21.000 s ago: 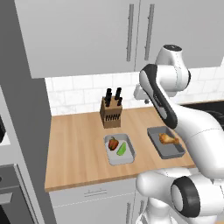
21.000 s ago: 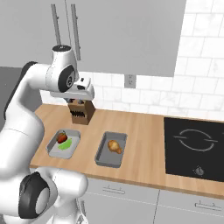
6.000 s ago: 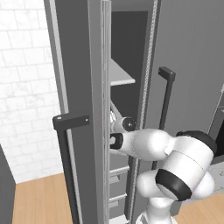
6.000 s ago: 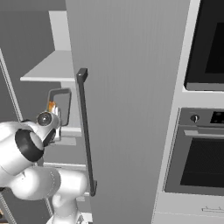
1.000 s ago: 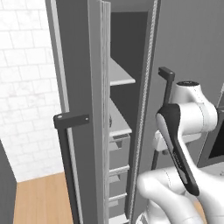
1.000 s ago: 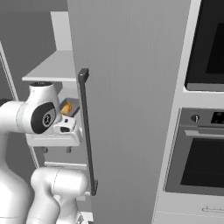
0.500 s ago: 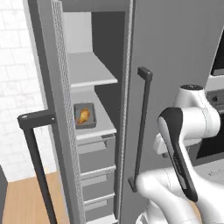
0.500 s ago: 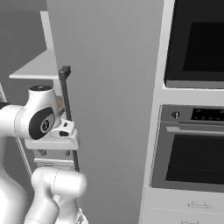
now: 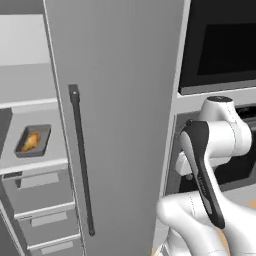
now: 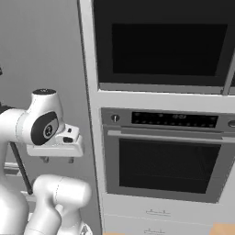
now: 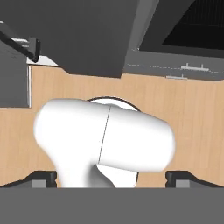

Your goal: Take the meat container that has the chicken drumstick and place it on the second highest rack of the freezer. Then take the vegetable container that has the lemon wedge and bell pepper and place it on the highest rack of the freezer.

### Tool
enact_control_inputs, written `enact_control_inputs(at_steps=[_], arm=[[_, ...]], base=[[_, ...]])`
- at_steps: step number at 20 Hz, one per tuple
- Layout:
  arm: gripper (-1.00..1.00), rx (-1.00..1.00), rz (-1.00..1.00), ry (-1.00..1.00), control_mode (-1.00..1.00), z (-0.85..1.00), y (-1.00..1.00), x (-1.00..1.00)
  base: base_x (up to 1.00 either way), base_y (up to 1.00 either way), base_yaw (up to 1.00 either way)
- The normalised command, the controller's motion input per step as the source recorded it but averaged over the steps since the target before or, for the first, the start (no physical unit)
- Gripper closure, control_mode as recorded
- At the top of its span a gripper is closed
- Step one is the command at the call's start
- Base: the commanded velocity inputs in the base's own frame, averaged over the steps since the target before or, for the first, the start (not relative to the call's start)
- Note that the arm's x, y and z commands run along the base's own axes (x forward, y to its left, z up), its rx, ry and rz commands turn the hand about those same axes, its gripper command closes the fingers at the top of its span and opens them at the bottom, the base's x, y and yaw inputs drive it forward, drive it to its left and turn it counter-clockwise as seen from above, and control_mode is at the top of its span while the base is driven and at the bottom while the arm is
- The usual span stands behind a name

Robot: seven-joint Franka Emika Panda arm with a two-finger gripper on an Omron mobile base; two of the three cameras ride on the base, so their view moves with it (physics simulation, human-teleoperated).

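Observation:
The meat container [image 9: 32, 141], a dark tray with the golden-brown chicken drumstick [image 9: 31, 140] in it, rests on a white rack inside the freezer [image 9: 30, 120] at the far left, with one more rack showing above it. My gripper [image 10: 58, 160] hangs well to the right of it, in front of the oven column and close to my own body, pointing down. In the hand view the gripper [image 11: 111, 178] is open, its fingertips [image 11: 41, 177] wide apart and nothing held between them. The vegetable container, lemon wedge and bell pepper are out of view.
A closed grey door [image 9: 120, 100] with its long dark handle [image 9: 81, 165] stands between the racks and my arm. Grey drawers [image 9: 35, 195] sit under the tray's rack. Two black-windowed ovens [image 10: 170, 165] fill the right. Wooden floor [image 11: 192, 113] lies below.
The whole picture has slid left: the base has driven right, so the freezer now sits at the left and the ovens have come into view. The gripper stays open and empty.

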Motion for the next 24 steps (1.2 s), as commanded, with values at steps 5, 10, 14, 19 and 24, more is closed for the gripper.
enact_control_inputs(at_steps=[5, 10, 14, 19, 24], arm=[[-1.00, 0.00, 0.00, 0.00, 1.00, 0.00, 0.00, 0.00], [-1.00, 0.00, 0.00, 0.00, 1.00, 0.00, 0.00, 0.00], [-1.00, 0.00, 0.00, 0.00, 1.00, 0.00, 0.00, 0.00], [-1.00, 0.00, 0.00, 0.00, 1.00, 0.00, 0.00, 0.00], [-1.00, 0.00, 0.00, 0.00, 1.00, 0.00, 0.00, 0.00]], base=[[0.00, -1.00, 0.23], [-0.03, -1.00, 0.27], [-0.01, -1.00, 0.23], [0.00, -0.99, 0.16], [0.00, -0.94, 0.12]])
